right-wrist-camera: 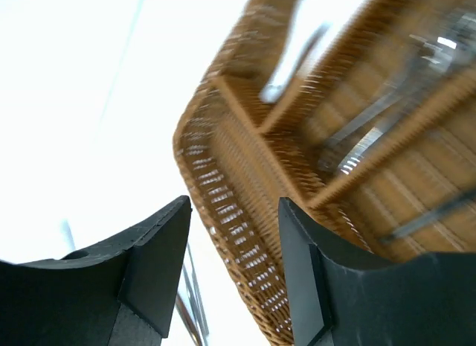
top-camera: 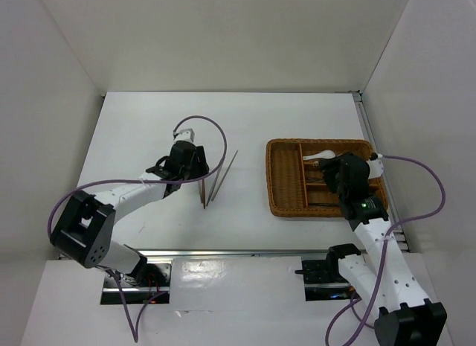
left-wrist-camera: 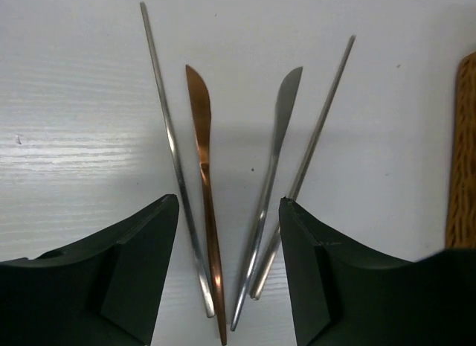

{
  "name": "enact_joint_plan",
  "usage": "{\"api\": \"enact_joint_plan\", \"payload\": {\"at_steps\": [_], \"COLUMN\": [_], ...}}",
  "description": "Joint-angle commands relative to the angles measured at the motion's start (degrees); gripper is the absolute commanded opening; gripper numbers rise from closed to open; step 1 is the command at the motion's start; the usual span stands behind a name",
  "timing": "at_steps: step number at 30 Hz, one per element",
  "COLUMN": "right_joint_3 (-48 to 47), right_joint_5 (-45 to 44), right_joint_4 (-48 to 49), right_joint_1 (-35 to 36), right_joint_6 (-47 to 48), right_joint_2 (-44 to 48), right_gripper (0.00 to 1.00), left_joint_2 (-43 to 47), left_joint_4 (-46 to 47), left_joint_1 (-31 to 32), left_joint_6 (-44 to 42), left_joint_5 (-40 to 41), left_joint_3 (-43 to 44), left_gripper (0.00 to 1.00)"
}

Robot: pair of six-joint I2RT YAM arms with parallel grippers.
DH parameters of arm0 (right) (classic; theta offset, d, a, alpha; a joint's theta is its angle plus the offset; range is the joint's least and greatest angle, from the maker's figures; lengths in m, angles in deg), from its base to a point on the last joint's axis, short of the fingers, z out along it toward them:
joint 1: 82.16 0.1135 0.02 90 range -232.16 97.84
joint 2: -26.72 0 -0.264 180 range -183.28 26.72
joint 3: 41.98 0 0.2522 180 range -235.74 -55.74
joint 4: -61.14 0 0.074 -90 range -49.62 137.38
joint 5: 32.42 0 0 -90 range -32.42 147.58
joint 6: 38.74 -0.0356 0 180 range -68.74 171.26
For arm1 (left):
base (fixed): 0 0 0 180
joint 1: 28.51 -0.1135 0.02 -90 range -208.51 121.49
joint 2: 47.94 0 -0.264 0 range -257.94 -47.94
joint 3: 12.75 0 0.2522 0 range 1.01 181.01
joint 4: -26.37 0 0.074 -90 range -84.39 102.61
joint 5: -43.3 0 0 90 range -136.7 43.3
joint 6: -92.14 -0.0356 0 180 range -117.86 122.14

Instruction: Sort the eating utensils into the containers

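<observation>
Copper knife (left-wrist-camera: 205, 204) lies handle-first between fingers of the spread, empty left gripper (left-wrist-camera: 229, 204).

Tray (top-camera: 270, 178): warm brown wicker, tight woven ribbing all over. Inside it, a white spoon (top-camera: 321, 154). Table (top-camera: 134, 130), plain white. Left of the tray, four pieces: copper knife (left-wrist-camera: 201, 130), glossy orange-brown; silver knife (left-wrist-camera: 281, 130); two silver chopsticks (left-wrist-camera: 167, 123). Left gripper (left-wrist-camera: 229, 203) is matte black. Cables (top-camera: 201, 117) purple, arms (top-camera: 126, 196) white with black joints.
</observation>
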Motion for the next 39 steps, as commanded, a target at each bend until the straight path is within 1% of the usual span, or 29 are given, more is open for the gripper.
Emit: {"api": "enact_joint_plan", "payload": {"at_steps": [1, 2, 3, 5, 6, 8, 11, 15, 22, 26, 39], "right_joint_3": [-0.4, -0.9, -0.9, -3.0, -3.5, -4.2, -4.2, -3.5, -3.0, -3.0, -3.0], "right_joint_5": [7.4, 8.0, 8.6, 8.6, 8.6, 9.2, 9.8, 9.8, 8.6, 8.6, 8.6], "right_joint_4": [12.6, 13.1, 13.1, 12.1, 12.1, 11.5, 12.1, 13.1, 13.1, 13.1, 13.1], "right_joint_1": [-0.3, -0.3, -0.3, -0.3, -0.3, -0.3, -0.3, -0.3, -0.3, -0.3, -0.3], "right_joint_6": [13.1, 13.7, 14.4, 14.4, 15.0, 15.0, 15.0, 15.0, 15.0, 15.0, 15.0], "right_joint_2": [-1.4, -2.3, -3.5, -7.0, -8.0, -10.5, -11.8, -11.8, -11.3, -11.3, -11.8], "right_gripper": [0.59, 0.59, 0.59, 0.59, 0.59, 0.59, 0.59, 0.59, 0.60, 0.60, 0.61], "left_joint_2": [-2.2, -2.8, -4.1, -5.4, -6.1, -7.3, -8.7, -11.1, -13.5, -15.6, -18.0], "left_joint_4": [1.0, 1.0, 0.4, -0.3, -0.9, -0.3, 0.5, -0.9, -0.9, -4.3, -9.2], "left_joint_1": [-0.4, -0.4, -0.4, -1.0, -1.0, -1.0, -1.0, -1.0, -1.0, -1.0, -1.0], "left_joint_6": [-3.4, -3.4, -4.1, -4.1, -4.7, -4.7, -4.7, -4.1, -4.1, -4.1, -3.6], "left_joint_5": [-3.5, -2.0, -2.0, -1.4, -2.2, -4.2, -5.4, -4.8, -5.4, -3.8, -1.5], "left_joint_3": [2.1, 2.6, 2.6, 3.8, 3.9, 3.9, 3.9, 5.3, 6.6, 8.0, 9.6], "left_gripper": [0.69, 0.68, 0.68, 0.64, 0.61, 0.60, 0.58, 0.53, 0.51, 0.48, 0.47]}}
